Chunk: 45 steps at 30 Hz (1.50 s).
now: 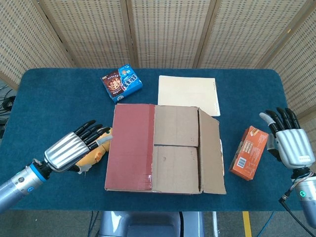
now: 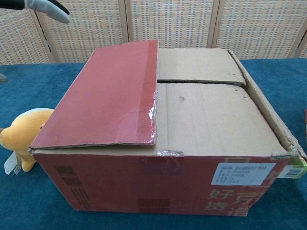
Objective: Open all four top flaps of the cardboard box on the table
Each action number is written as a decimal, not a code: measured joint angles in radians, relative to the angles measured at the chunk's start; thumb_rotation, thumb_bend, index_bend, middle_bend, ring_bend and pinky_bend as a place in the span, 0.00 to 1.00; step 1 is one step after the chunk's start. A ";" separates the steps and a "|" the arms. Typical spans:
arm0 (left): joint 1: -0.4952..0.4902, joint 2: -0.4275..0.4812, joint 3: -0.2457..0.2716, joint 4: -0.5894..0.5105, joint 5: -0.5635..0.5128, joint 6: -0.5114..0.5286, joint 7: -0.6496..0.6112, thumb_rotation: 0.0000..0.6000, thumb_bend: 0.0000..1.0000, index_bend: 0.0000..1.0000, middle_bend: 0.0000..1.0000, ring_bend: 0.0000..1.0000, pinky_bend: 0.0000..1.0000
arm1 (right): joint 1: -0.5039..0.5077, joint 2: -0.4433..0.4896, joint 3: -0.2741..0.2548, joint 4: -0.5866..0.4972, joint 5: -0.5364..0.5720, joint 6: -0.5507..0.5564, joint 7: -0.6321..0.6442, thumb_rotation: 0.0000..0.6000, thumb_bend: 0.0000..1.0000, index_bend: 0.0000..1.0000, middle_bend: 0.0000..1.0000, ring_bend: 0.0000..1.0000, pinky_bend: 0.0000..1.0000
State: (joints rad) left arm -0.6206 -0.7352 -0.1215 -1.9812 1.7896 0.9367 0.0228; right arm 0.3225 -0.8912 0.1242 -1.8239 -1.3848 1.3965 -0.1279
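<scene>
The cardboard box (image 1: 165, 153) sits mid-table with all its top flaps down. Its red left flap (image 1: 131, 145) lies flat over two brown inner flaps (image 1: 175, 126), and the brown right flap (image 1: 210, 150) lies along the right edge. The chest view shows the box (image 2: 158, 139) close up, the red flap (image 2: 105, 98) slightly raised at its far end. My left hand (image 1: 74, 148) hovers over the plush toy just left of the box, fingers straight and apart, holding nothing; its fingertips (image 2: 45, 5) show at the chest view's top left. My right hand (image 1: 289, 140) is spread open right of the orange carton, holding nothing.
A yellow plush toy (image 1: 94, 148) lies against the box's left side, partly under my left hand. An orange carton (image 1: 248, 152) stands right of the box. A blue snack pack (image 1: 122, 83) and a pale notebook (image 1: 188, 95) lie behind it. Woven screens back the table.
</scene>
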 measured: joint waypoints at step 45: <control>-0.618 -0.313 -0.107 0.125 -0.381 -0.571 -0.102 0.70 1.00 0.23 0.07 0.01 0.00 | -0.166 -0.041 -0.007 0.031 -0.008 0.101 0.060 1.00 0.81 0.14 0.14 0.00 0.00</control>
State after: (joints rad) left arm -1.2390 -1.0485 -0.2289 -1.8562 1.4082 0.3657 -0.0787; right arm 0.1569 -0.9318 0.1174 -1.7928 -1.3925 1.4974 -0.0682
